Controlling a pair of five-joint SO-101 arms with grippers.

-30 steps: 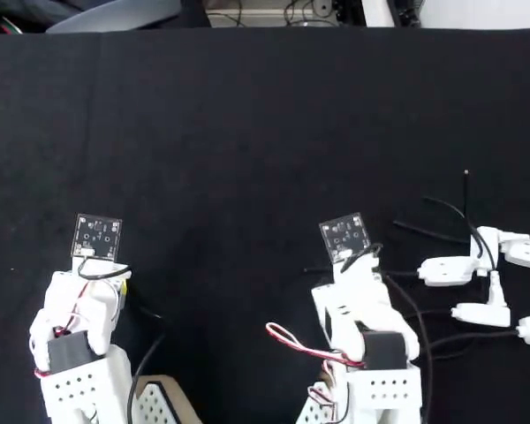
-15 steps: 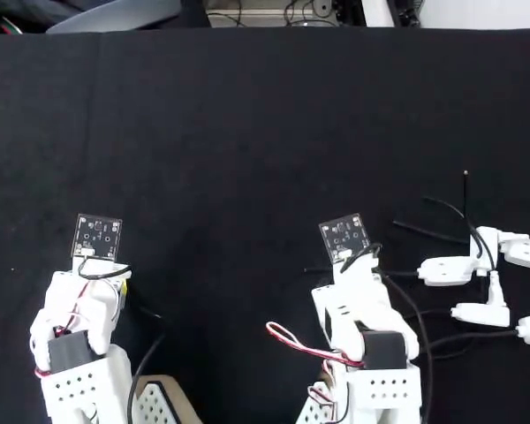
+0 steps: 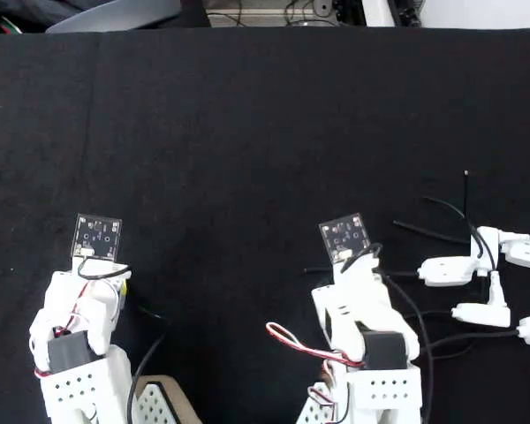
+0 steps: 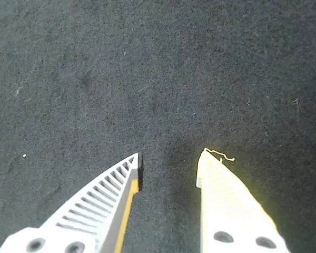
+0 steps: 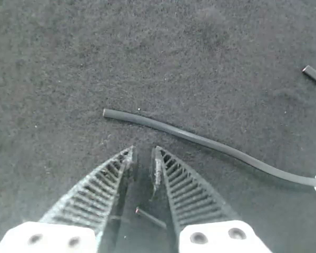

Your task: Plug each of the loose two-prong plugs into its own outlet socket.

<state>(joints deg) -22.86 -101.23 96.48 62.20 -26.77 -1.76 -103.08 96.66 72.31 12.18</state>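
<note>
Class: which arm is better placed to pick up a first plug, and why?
Likely right: the white plugs lie close beside the right gripper, while the left gripper hangs over bare cloth, far from them.

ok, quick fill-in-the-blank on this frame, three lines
1. The table is covered by a ___ cloth.
2. The left gripper has its jaws ___ apart than the right gripper.
3. The white plugs and sockets lie on the ___ gripper's side of the table.
Missing words: black; wider; right.
</note>
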